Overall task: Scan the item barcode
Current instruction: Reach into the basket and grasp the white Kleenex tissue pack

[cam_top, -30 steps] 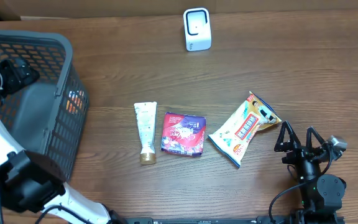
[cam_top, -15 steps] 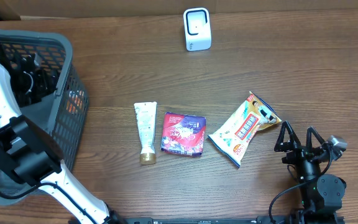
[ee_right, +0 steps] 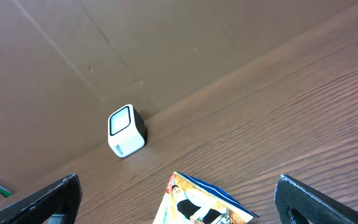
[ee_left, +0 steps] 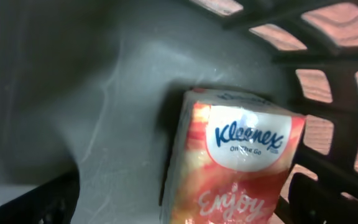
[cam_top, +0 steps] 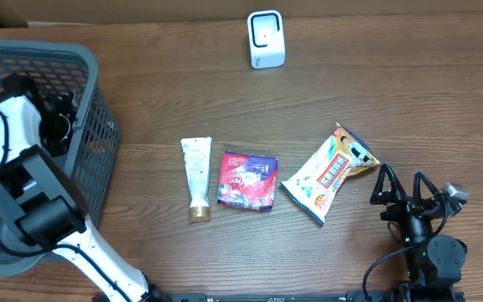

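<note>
Step in hand, as I judge it: the pick-up, before any scanning. The left gripper (cam_top: pixel 57 117) is down inside the grey basket (cam_top: pixel 84 60) at the table's left edge, jaws wide apart and holding nothing. In the left wrist view the tissue pack (ee_left: pixel 235 162) lies on the basket floor against the lattice wall, framed between the two dark fingers (ee_left: pixel 39 199) but not touched by either.

The right gripper (cam_top: pixel 401 174) is held well above the table at the near right, jaws apart and empty, just beside the snack bag (cam_top: pixel 329 174).

The scanner (cam_top: pixel 266 39) — a small white box with a dark window — stands at the far edge of the table (cam_top: pixel 392 92), well apart from the basket.

Next move calls for: lowering the left jaws around the pack and closing across its narrow sides, lifting clear of the basket rim, then carrying it across and turning the barcode face to the window. No barcode shows on the visible face, so it is likely on the underside.

Legible writing: "Kleenex", "On the Go" and "Enjoy" on the orange pack. The snack bag carries a red band of print — too small to read. A tube (cam_top: pixel 196 176) and a purple packet (cam_top: pixel 247 179) lie mid-table, their lettering unreadable.
</note>
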### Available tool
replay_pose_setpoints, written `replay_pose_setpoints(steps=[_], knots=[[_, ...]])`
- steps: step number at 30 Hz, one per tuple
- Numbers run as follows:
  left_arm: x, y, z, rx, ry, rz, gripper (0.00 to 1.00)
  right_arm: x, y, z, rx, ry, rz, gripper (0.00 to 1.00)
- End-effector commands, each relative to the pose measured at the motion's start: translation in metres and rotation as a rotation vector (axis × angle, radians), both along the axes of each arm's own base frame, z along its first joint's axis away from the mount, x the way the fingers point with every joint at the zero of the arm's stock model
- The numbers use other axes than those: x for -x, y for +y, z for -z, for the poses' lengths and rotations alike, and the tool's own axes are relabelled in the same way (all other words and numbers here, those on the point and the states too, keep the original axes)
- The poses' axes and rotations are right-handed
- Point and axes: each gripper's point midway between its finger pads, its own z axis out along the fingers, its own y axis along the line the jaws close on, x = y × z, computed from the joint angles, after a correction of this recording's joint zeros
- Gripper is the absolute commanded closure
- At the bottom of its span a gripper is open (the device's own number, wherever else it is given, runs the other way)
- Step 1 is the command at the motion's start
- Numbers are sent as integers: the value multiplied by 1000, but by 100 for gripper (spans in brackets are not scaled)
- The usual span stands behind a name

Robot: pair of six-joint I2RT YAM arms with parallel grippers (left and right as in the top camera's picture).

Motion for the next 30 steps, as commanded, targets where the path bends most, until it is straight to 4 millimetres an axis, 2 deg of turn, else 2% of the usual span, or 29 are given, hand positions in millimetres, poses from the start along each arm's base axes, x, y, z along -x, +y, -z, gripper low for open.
replay_pose_setpoints(steps=[1, 2, 3, 5, 6, 7, 12, 15, 16, 17, 20, 25, 28, 30], knots=[[-2, -17, 12, 6, 28, 15, 6, 0, 0, 1, 8, -7, 1, 0], [-3, -16, 13, -1, 29, 14, 11, 0, 0, 1, 8, -7, 1, 0], [-3, -16, 13, -2, 28, 14, 21, 0, 0, 1, 8, -7, 1, 0], [-3, -16, 13, 0, 30, 4, 49, 0, 0, 1, 8, -7, 1, 0], [-3, -16, 13, 1, 32, -4, 56, 0, 0, 1, 8, -7, 1, 0], [-2, -15, 13, 2, 33, -7, 61, 0, 0, 1, 8, -7, 1, 0], [5, -16, 12, 7, 63, -20, 70, 0, 0, 1, 8, -7, 1, 0], [13, -4, 6, -55, 110, -67, 89, 0, 0, 1, 8, -7, 1, 0], [16, 1, -1, -86, 128, -84, 95, 0, 0, 1, 8, -7, 1, 0], [20, 6, -9, -117, 146, -103, 96, 0, 0, 1, 8, -7, 1, 0], [26, 20, -49, -192, 160, -163, 96, 0, 0, 1, 8, -7, 1, 0], [31, 24, -147, -265, 43, -209, 96, 0, 0, 1, 8, -7, 1, 0], [38, 18, -207, -295, -73, -252, 96, 0, 0, 1, 8, -7, 1, 0], [43, 0, -254, -266, -203, -246, 96, 0, 0, 1, 8, -7, 1, 0]])
